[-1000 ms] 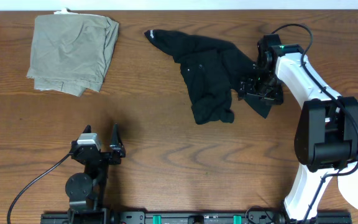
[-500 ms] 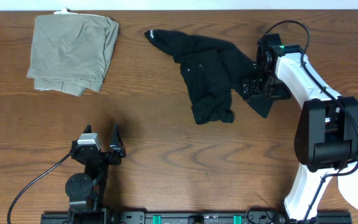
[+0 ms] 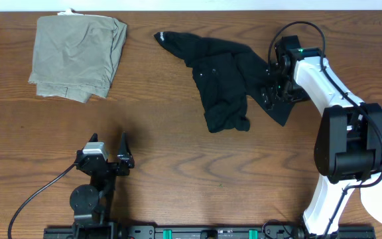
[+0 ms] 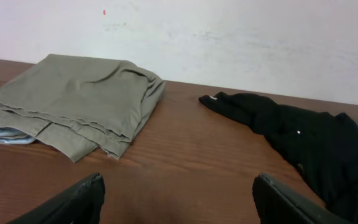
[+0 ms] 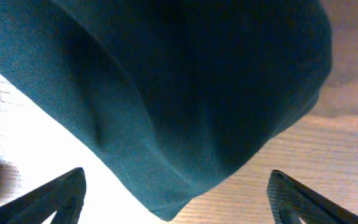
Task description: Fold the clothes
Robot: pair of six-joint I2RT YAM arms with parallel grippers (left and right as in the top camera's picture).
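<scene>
One of the clothes, a crumpled black garment [image 3: 221, 79], lies at the back right of the table; it also shows in the left wrist view as a black garment [image 4: 303, 134] with a tiny white mark. My right gripper [image 3: 272, 89] hovers over its right edge. In the right wrist view the right gripper [image 5: 176, 200] is open wide, and a corner of the dark fabric [image 5: 185, 93] reaches down between its fingertips [image 5: 294, 198] without being pinched. My left gripper [image 3: 109, 147] rests near the front left, far from the garment; seen close, the left gripper [image 4: 179, 199] is open and holds nothing.
A folded olive-khaki garment [image 3: 78, 56] lies at the back left, seen also as the olive garment [image 4: 73, 102] in the left wrist view. A pale wall [image 4: 229, 37] runs behind the wooden table [image 3: 197, 172]. The right arm's white base [image 3: 350, 166] stands at the right edge.
The right gripper has shifted slightly right and back, still over the garment's right edge. The left arm and the olive garment have not moved.
</scene>
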